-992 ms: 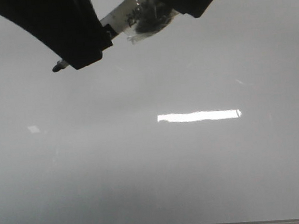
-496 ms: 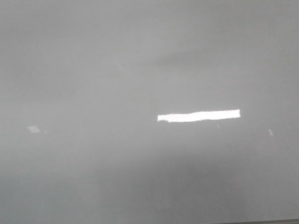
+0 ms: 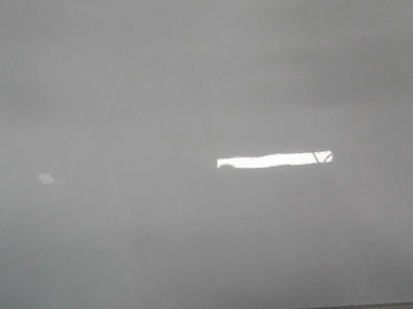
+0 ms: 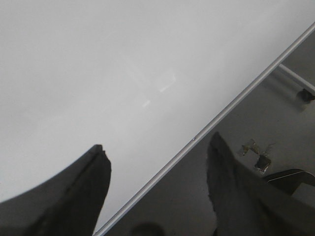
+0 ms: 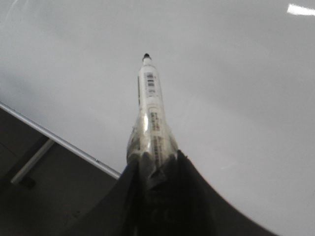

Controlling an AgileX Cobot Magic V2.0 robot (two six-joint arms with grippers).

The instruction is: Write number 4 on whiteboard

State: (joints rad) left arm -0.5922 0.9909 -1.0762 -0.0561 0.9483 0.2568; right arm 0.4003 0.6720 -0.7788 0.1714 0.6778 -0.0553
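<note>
Right gripper (image 5: 152,169) fingers clamp a marker (image 5: 150,105) pointing out over the whiteboard (image 5: 236,73); left gripper (image 4: 157,162) fingers spread wide, empty.

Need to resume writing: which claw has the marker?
The right claw: it is clamped on the white marker, tip out over the whiteboard. The left claw is open and empty.
</note>
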